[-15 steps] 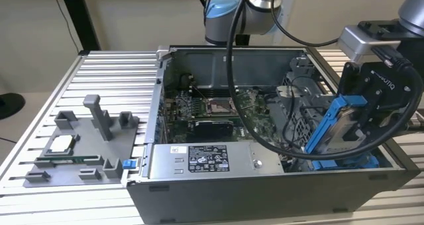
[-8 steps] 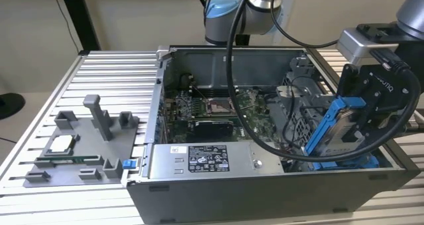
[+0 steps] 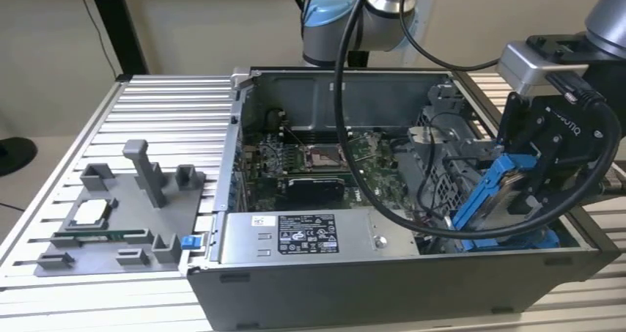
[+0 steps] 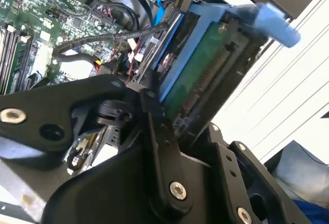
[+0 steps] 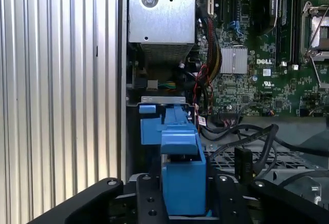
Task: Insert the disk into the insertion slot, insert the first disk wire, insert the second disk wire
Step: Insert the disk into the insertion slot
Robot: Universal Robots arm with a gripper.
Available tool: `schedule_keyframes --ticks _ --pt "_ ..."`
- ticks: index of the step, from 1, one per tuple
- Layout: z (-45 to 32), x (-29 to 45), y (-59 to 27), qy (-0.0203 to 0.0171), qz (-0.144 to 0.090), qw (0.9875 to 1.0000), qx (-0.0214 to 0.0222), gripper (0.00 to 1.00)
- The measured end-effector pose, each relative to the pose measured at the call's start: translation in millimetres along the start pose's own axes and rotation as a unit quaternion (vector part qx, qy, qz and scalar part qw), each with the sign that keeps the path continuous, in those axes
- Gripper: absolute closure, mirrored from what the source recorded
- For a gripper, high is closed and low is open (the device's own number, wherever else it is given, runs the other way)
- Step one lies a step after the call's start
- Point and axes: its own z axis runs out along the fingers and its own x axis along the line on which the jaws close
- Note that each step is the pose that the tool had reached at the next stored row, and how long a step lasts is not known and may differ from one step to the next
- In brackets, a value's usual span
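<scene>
The gripper (image 3: 533,193) holds the disk (image 3: 492,191) tilted above the insertion slot (image 3: 448,191), at the exterior view's right end of the computer case (image 3: 391,281), with the jaws clamped across its blue caddy (image 5: 182,175). The disk is judged rigid, fairly heavy and shock-sensitive. Grip the caddy sides, never the exposed circuit board (image 4: 198,75).

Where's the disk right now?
At the exterior view's right, the disk sits clamped in the gripper, tilted over the near corner of the open computer case, with the grey power-supply box on its left.
</scene>
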Motion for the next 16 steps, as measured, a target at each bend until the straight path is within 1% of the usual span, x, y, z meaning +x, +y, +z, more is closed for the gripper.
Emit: schedule_keyframes --ticks 11,12,16 --pt "0.0 0.0 0.0 0.0 0.0 1.0 0.0 0.0" --pt "0.1 0.0 0.0 -0.0001 0.0 1.0 0.0001 1.0" --pt "0.0 0.0 0.0 0.0 0.0 1.0 0.0001 1.0"
